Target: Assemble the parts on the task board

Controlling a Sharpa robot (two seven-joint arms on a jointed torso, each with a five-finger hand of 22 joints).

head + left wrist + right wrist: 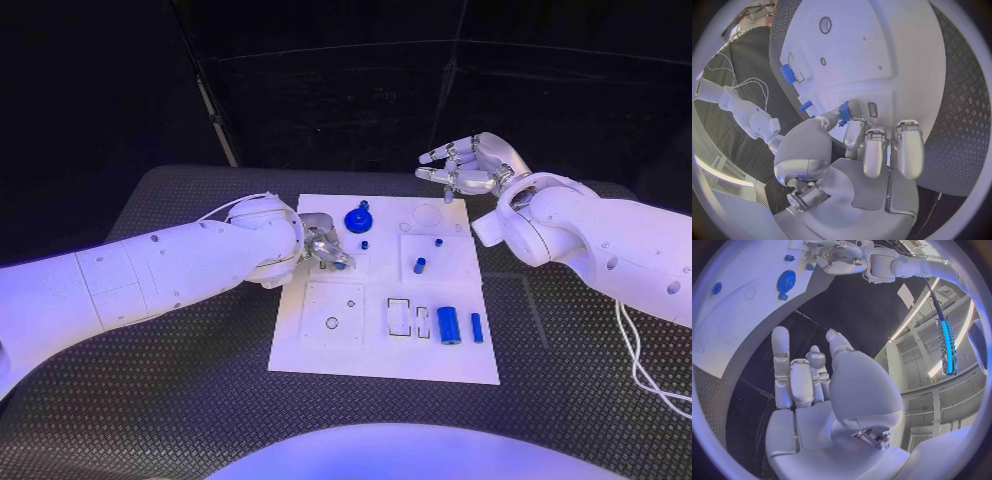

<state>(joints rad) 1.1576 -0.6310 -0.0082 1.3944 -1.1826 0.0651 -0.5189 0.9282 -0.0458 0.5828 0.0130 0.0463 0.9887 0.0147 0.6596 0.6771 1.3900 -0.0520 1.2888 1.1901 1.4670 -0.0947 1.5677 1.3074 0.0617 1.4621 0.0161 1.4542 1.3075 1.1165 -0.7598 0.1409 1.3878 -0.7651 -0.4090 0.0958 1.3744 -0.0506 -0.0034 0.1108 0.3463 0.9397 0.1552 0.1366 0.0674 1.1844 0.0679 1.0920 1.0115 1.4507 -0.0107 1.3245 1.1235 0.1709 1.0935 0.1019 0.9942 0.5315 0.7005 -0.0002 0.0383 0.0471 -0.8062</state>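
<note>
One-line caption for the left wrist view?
Left robot hand pinches a small blue part over the white task board.

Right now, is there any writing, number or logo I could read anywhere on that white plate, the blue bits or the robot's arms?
None can be read. The task board, the blue parts and both arms bear no legible words, numbers or signs; the board shows only outlined recesses.

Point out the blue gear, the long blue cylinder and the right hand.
blue gear (359,221): head view, its round face.
long blue cylinder (450,325): head view, middle of its length.
right hand (469,165): head view, palm.
</note>
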